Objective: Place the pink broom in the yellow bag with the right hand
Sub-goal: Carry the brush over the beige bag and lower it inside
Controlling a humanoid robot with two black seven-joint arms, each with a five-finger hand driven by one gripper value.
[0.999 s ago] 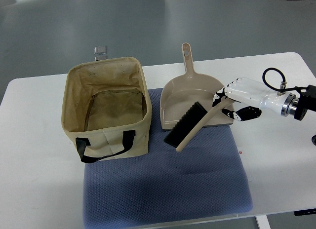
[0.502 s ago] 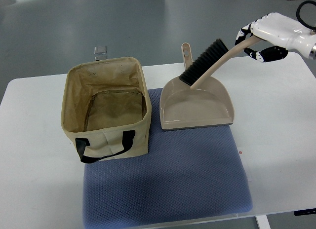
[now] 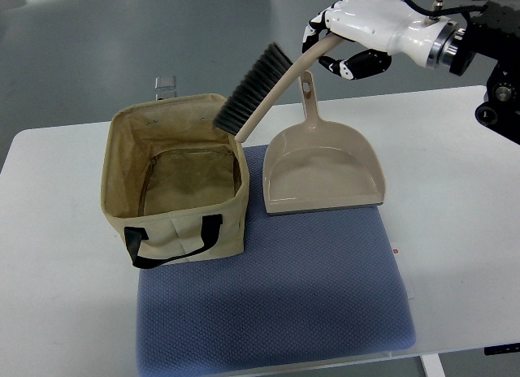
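**Top view: broom carried to the bag's rim**

Top view shows the right robot hand [image 3: 345, 44] clenched around the handle end of the broom [image 3: 268, 88], held up in the air. The broom slants down to the left, its dark bristle head hanging over the far-right rim of the yellow bag [image 3: 175, 182], not yet inside. The handle looks more beige than pink here. No left arm appears.

To do this step well, I judge the robot hand should carry the bristle head further left, toward the middle of the opening, before lowering, so the head clears the fabric rim instead of catching on it and folding the soft wall inward. Letting go is safest once the bristles are well down inside; the long handle will likely lean on the rim.

The bag stands open on a blue mat [image 3: 276, 304] on the white counter [image 3: 57, 231], and nothing can be seen inside it. A beige dustpan [image 3: 321, 170] beside it on the mat is also bare.
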